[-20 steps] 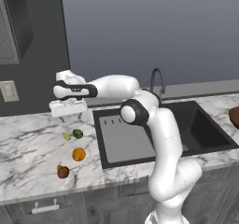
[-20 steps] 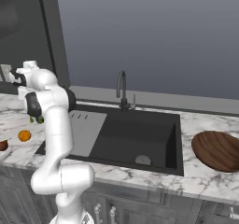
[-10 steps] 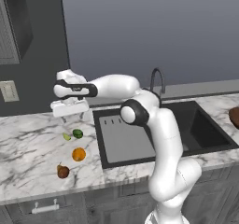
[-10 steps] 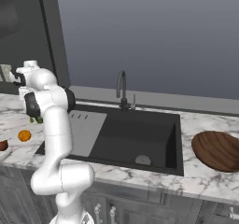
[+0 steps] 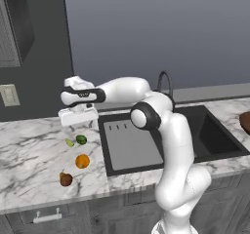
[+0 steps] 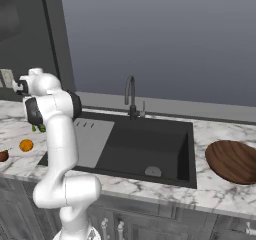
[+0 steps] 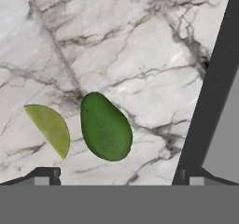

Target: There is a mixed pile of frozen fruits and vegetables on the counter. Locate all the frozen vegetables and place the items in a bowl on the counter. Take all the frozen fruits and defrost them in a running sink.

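I've got the gripper (image 5: 78,122) hanging over the counter (image 5: 29,155) left of the sink (image 5: 210,135), jaws spread wide, nothing between them. In the hand view just the two dark fingertips (image 7: 44,174) poke up at the bottom edge, far apart; rest of the fingers is cut off.

Left to right in the left base view: brown stemmed fruit (image 5: 65,179) nearest the front edge, stem up and tiny, hard to read. Orange ball (image 5: 82,161) just behind it, apart. Then the pale yellow-green bit (image 5: 70,142) and dark green item (image 5: 81,139) side by side under the gripper, too small there to judge shape.

Hand view sorts that out: pale bit (image 7: 49,129) is a wedge, long axis running from upper left to lower right of the frame, pointed end toward the bottom. Dark green item (image 7: 105,126) isn't a ball from here; it's egg-shaped, long axis nearly up-down in frame, narrower end at top. The two sit just beside each other w/ a thin strip of marble between, not touching. Black sink rim (image 7: 210,92) cuts diagonally down the right side.

Right base view: arm blocks both green items, only a sliver of green shows. Orange ball (image 6: 26,145) visible; brown fruit (image 6: 3,156) cut by the frame edge. Bowl (image 6: 232,160) sits well right of the sink, partly cropped. Tap (image 6: 131,96) stands behind the basin.
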Controlling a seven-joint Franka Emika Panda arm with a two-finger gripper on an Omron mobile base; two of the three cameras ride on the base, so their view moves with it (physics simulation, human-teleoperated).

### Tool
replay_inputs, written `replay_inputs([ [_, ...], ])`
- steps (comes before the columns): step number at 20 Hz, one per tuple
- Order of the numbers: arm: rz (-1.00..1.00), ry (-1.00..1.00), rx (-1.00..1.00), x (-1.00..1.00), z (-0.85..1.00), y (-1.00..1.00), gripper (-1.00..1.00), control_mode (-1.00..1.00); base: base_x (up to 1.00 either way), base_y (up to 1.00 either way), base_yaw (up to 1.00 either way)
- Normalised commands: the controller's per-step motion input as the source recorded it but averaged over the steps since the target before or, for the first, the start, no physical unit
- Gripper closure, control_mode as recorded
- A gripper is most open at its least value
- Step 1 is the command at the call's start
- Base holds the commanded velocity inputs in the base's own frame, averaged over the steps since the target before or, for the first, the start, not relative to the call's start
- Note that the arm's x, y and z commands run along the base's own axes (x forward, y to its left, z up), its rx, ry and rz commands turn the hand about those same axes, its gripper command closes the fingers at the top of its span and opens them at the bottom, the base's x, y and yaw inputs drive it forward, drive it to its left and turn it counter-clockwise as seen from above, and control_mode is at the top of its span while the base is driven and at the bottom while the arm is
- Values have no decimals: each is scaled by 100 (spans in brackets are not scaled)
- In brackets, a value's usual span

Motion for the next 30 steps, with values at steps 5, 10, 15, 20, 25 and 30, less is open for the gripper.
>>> replay_inputs([
  [5,0,0,0,21,-22,17,-100,-100,0,0,0],
  [10,0,4,0,-2,-26,2,-100,-100,0,0,0],
  [15,-3,1,0,-12,-26,-2,-100,-100,0,0,0],
  [20,-2,0,0,0,-27,0,-100,-100,0,0,0],
  [25,-2,0,1,-2,-30,0,-100,-100,0,0,0],
  [30,-2,2,1,-2,-15,0,100,-100,0,0,0],
])
